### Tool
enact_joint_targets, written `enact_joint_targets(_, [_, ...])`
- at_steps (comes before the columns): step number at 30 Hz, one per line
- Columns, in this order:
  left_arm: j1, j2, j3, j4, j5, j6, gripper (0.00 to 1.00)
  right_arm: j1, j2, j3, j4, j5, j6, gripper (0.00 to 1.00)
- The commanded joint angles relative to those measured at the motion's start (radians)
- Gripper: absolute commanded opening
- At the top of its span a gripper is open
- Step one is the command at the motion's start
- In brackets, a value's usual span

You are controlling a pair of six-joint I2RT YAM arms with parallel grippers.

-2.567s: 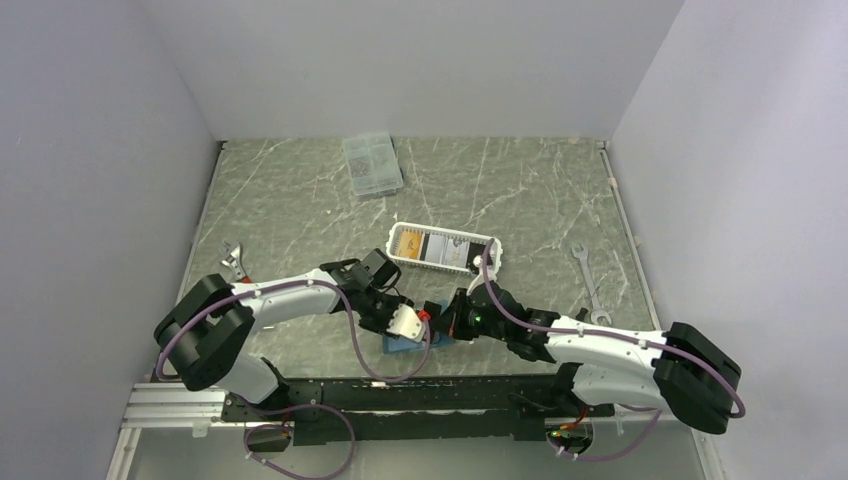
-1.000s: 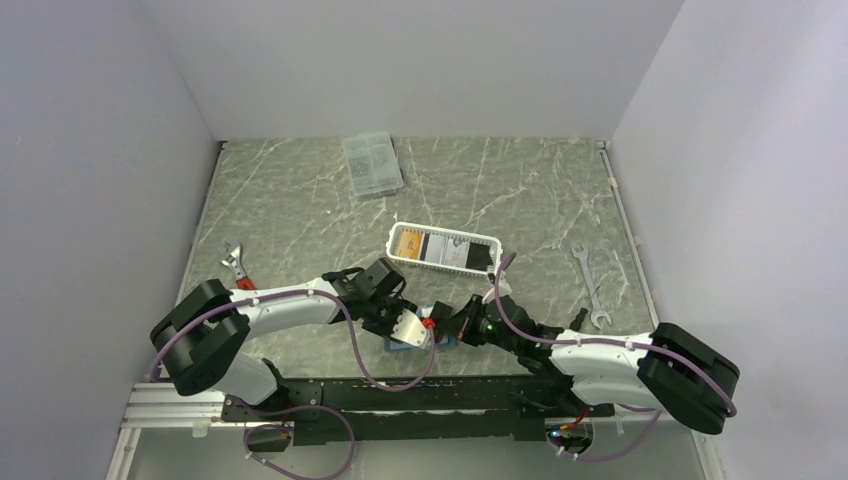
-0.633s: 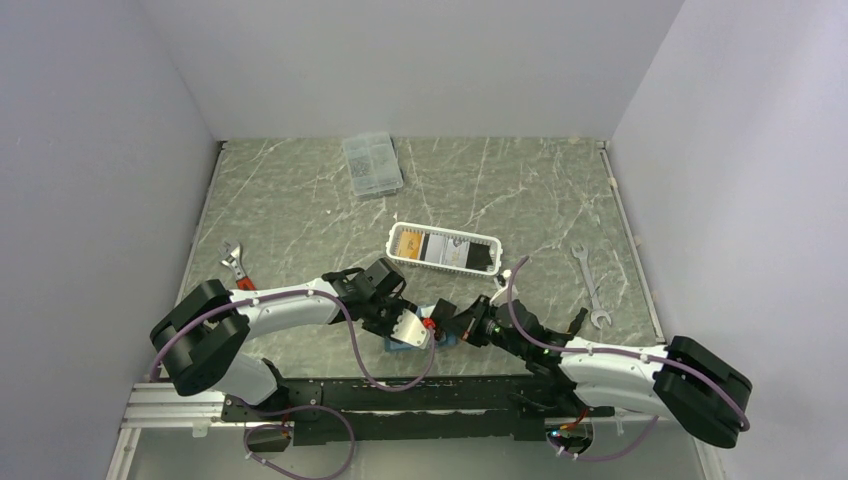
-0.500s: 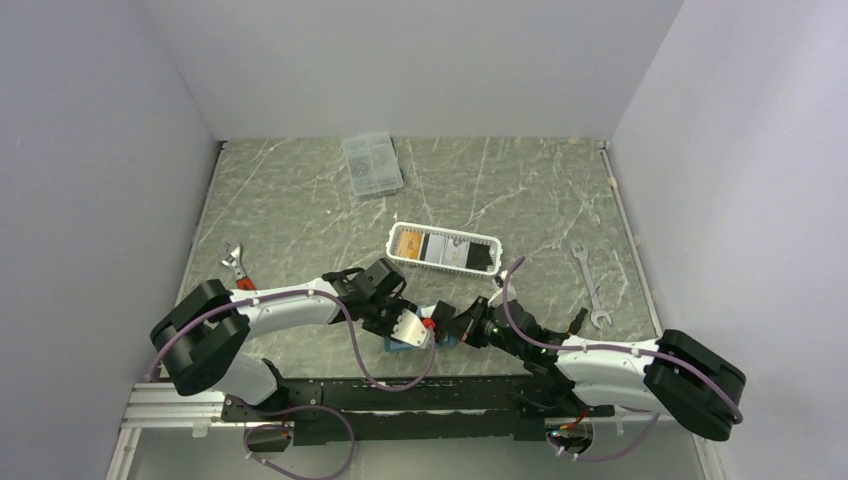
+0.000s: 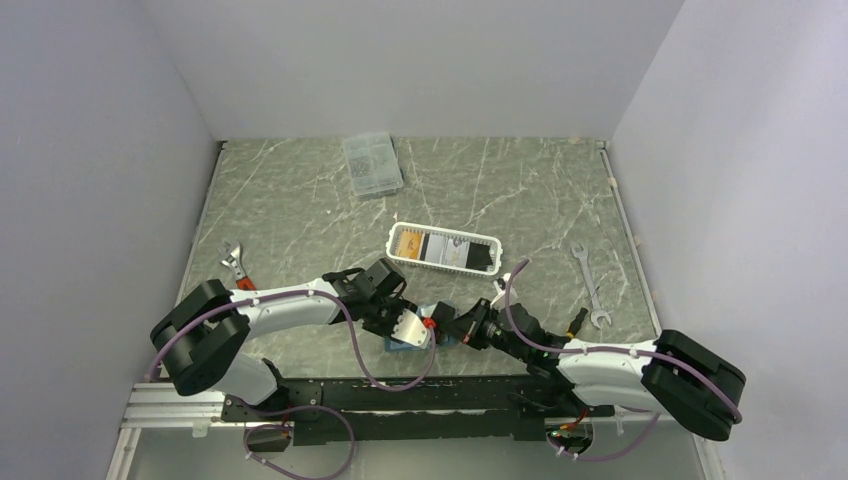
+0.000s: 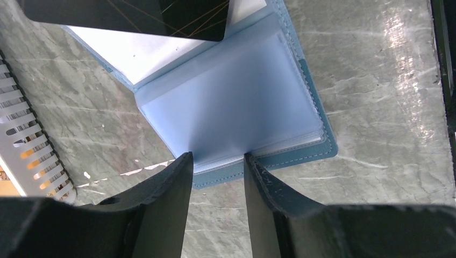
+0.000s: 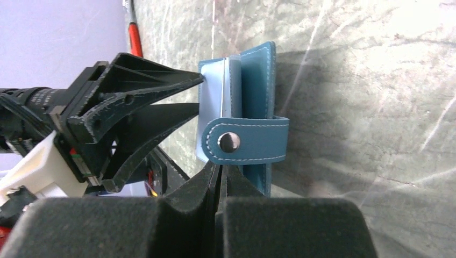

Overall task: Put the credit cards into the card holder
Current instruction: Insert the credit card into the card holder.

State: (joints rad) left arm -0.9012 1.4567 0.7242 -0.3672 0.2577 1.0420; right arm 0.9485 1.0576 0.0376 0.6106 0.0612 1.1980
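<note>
The teal card holder (image 6: 236,102) lies open on the table, pale blue sleeves up, its snap strap (image 7: 230,141) facing the right wrist camera. My left gripper (image 6: 216,157) is open, both fingertips resting on the near edge of the sleeves. My right gripper (image 7: 221,169) is shut on a black credit card (image 6: 129,16), which hangs over the holder's far half and shows edge-on between its own fingers. In the top view the two grippers (image 5: 430,328) (image 5: 456,330) meet over the holder (image 5: 402,346). More credit cards, one yellow-gold (image 5: 407,243) and one black (image 5: 482,257), lie in the white basket (image 5: 392,252).
A clear compartment box (image 5: 372,164) sits at the back. A steel wrench (image 5: 588,285) lies to the right and a red-handled tool (image 5: 236,265) to the left. The basket's slatted wall (image 6: 27,156) stands close to the holder's left side.
The right arm has lowered and edged its gripper slightly right over the holder with the black card. The left arm and the holder have stayed put over the last second.
</note>
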Motion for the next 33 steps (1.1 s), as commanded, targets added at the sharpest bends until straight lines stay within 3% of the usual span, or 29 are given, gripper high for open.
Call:
enact_joint_targets(1, [-0.002,0.069,-0.046,0.007,-0.077,0.006,0.45,-0.003,-0.024,0.0,0.092,0.006,-0.005,0.0])
enact_joint_targets(7, [-0.002,0.071,-0.046,0.005,-0.08,0.004,0.45,-0.009,0.031,-0.001,0.161,-0.033,-0.007,0.0])
enact_joint_targets(20, [-0.001,0.071,-0.052,0.002,-0.084,0.003,0.45,-0.011,0.053,0.013,0.092,-0.019,-0.027,0.0])
enact_joint_targets(33, [-0.006,0.073,-0.049,-0.001,-0.084,-0.004,0.45,-0.01,0.195,0.003,0.267,-0.08,-0.017,0.0])
